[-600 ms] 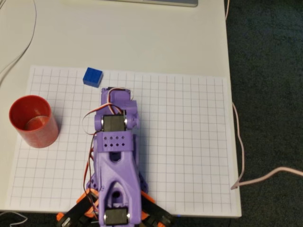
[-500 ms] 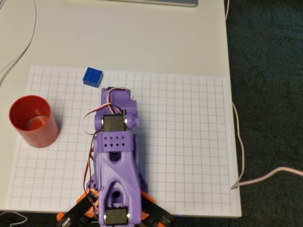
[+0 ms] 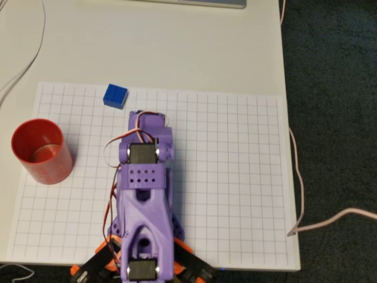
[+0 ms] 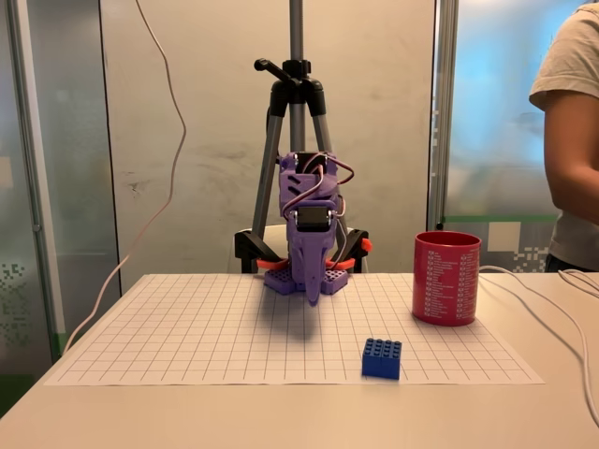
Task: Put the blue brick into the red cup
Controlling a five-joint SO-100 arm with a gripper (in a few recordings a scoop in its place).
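Gripper (image 4: 312,297) fingers together, empty, hanging w/ tip down. Blue brick (image 3: 115,95) sits just ahead and slightly left of it in overhead view; risk: descent nudges brick off-grid, away from red cup (image 3: 41,151).

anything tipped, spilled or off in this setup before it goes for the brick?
Nothing stands out. The small blue plastic brick sits flat, studs up, on the grid sheet; the red plastic cup stands upright, apart from it. The purple gripper points down above the sheet, holding nothing.
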